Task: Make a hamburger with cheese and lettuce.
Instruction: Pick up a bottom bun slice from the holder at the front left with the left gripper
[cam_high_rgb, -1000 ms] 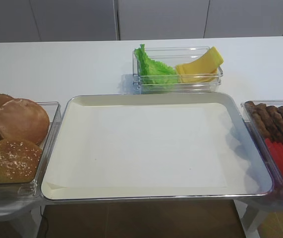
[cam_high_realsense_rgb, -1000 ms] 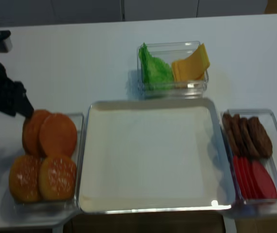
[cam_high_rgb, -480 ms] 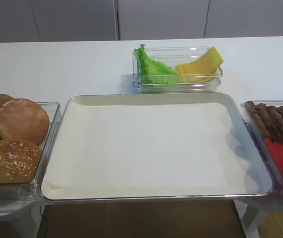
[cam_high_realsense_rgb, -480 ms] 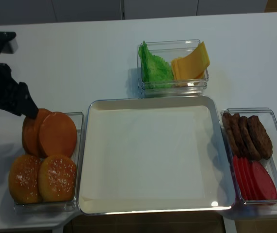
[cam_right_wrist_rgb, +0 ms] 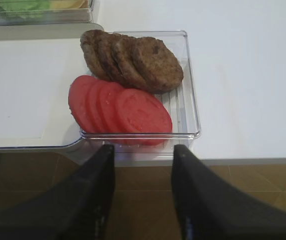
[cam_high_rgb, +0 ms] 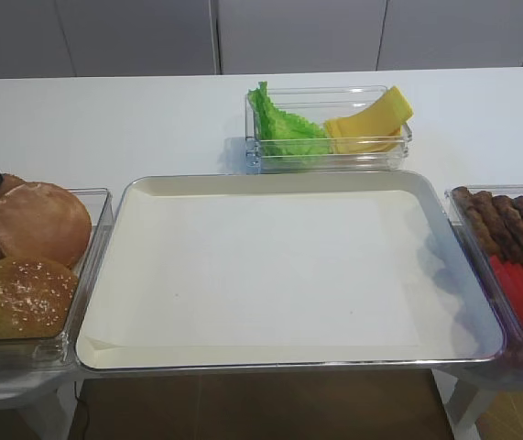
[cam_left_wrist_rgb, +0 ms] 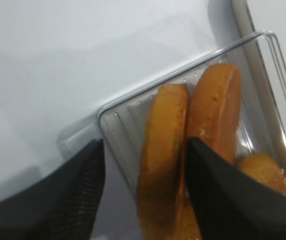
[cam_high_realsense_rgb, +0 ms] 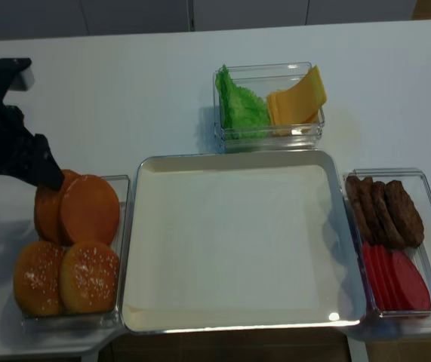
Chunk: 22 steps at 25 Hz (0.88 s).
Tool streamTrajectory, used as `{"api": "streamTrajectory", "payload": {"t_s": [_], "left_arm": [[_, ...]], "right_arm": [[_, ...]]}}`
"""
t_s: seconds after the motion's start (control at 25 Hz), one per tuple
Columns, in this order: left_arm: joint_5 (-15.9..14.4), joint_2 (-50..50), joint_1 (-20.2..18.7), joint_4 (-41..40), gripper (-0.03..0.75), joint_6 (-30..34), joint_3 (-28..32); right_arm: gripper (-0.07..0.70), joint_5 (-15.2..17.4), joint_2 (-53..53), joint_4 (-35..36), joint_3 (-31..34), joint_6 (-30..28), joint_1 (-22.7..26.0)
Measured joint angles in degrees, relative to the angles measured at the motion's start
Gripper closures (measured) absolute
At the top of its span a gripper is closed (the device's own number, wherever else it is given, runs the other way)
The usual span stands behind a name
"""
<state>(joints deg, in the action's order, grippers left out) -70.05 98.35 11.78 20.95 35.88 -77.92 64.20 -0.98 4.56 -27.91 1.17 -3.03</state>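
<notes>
Two fingers of my left gripper (cam_left_wrist_rgb: 143, 165) stood apart, straddling the rear bun half (cam_left_wrist_rgb: 163, 165) upright in its bin (cam_left_wrist_rgb: 107, 107); cheese (cam_high_realsense_rgb: 298, 98), lettuce (cam_high_realsense_rgb: 241, 105) sat far off | risk: I pinch both halves; right gripper (cam_right_wrist_rgb: 140, 165) open, idle

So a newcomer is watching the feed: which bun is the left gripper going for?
Left of the big tray is a clear bin of buns. The left gripper straddles the back outermost bun half: smooth, on edge, unlike the seeded tops in front.
</notes>
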Motion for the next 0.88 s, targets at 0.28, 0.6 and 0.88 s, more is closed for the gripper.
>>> {"api": "streamTrajectory", "payload": {"t_s": [0.28,0.6,0.88], "left_arm": [[0.0,0.0,0.0,0.0,0.332,0.0,0.0],[0.0,0.0,0.0,0.1,0.332,-0.4,0.0],[0.0,0.0,-0.1,0.2,0.333,0.2,0.0]], "right_arm": [[0.376,0.0,0.0,0.0,0.0,-0.2,0.0],[0.418,0.0,0.0,0.0,0.0,-0.2,0.0],[0.426,0.0,0.0,0.0,0.0,-0.2,0.0]]}}
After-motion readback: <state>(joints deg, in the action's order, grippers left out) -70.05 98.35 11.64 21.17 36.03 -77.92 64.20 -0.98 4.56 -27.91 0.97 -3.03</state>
